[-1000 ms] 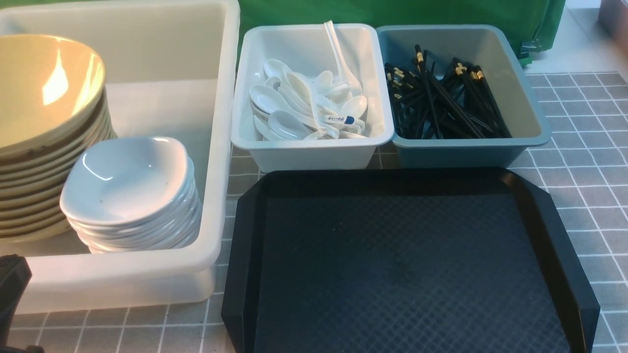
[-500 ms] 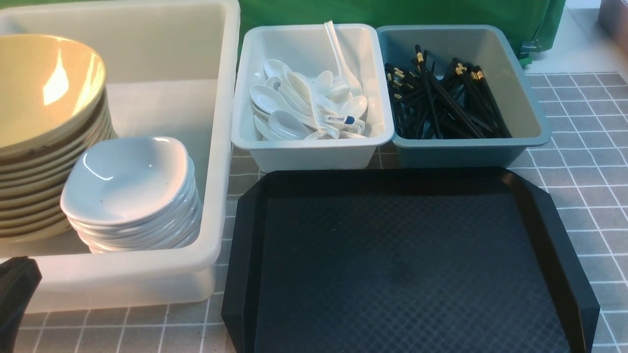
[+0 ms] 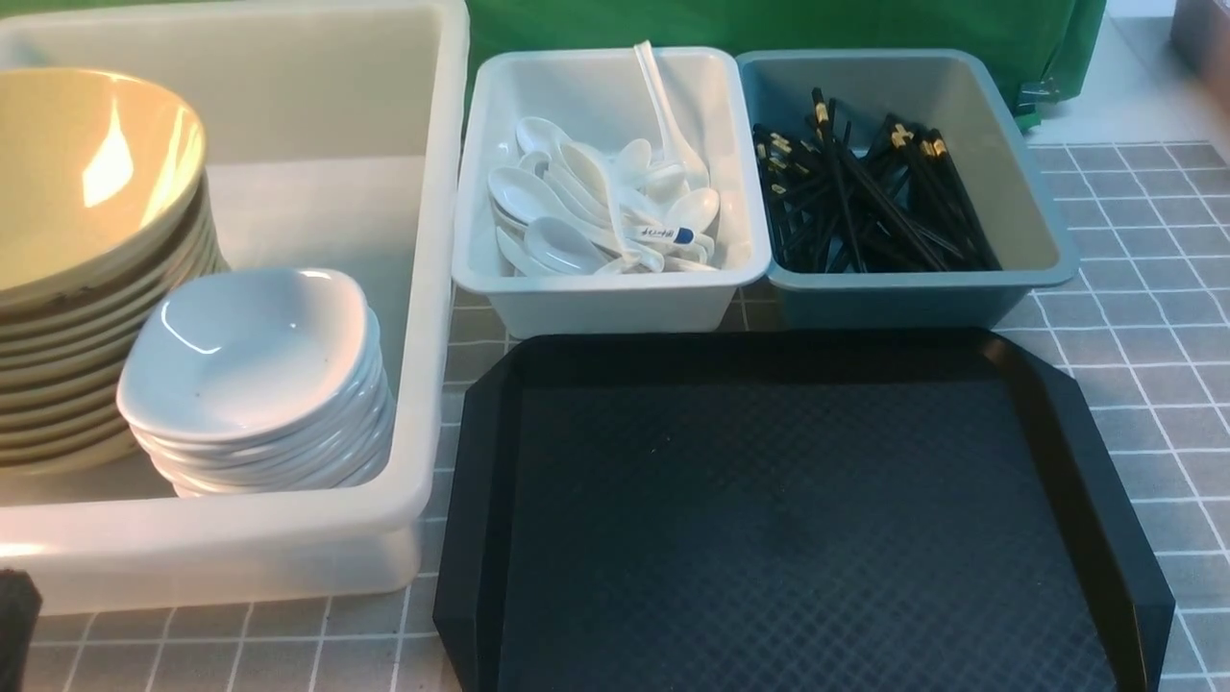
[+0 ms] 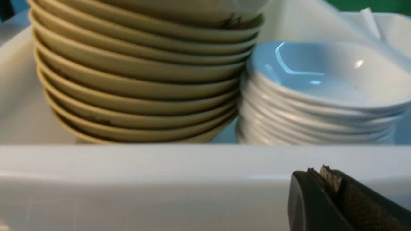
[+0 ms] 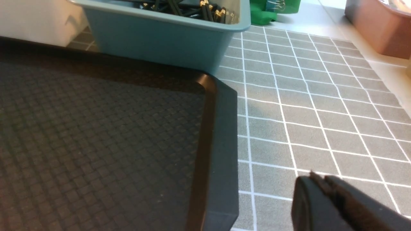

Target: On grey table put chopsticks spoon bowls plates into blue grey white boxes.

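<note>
Black left gripper (image 4: 324, 179), fingers pressed together and empty, is sinking back toward the table's near-left corner; everything is sitting boxed, sorting apparently finished.

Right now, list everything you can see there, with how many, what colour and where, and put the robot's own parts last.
bowls: a nested stack, yellow-tan, left in the white tub.
plates: a stack, white, beside the bowls in the same tub.
white tub: one, milky white, far left.
spoons: a pile, white, in the pale bin.
pale bin: one, grey-white, centre back.
chopsticks: a heap, black with gold bands, in the blue bin.
blue bin: one, teal, right back.
black tray: one, in front of the two bins.
grey table: one, tiled.
left gripper: black, shut, outside the tub's near wall.
right gripper: black, slightly open, over the table by the tray.
</note>
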